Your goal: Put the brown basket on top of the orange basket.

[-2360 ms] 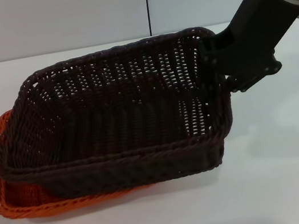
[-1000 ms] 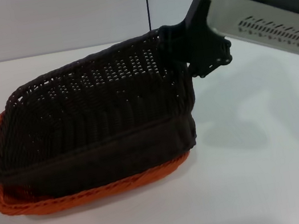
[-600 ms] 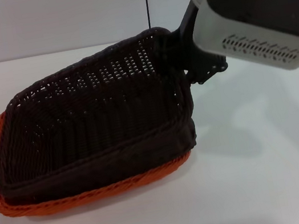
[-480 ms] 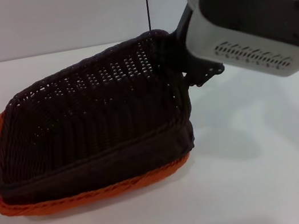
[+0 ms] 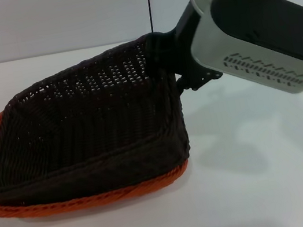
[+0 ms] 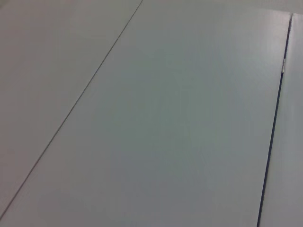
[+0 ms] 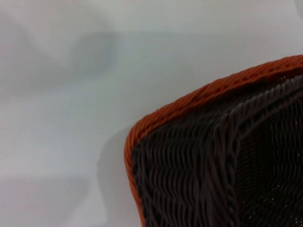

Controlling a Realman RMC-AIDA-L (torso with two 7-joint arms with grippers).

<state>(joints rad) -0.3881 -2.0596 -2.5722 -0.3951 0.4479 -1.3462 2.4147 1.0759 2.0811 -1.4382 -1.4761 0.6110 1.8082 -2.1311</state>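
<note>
Brown basket (image 5: 83, 125) lowered, right gripper (image 5: 168, 57) releasing rim

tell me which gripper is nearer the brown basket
Right. The right gripper is at the brown basket's far right corner, letting go of its rim. The left gripper is not in view.

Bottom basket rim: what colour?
Bright orange, clearest in the right wrist view, edging out below the dark brown basket.

Right gripper (image 5: 168, 57) low at far right, arm angled down-left.
</note>
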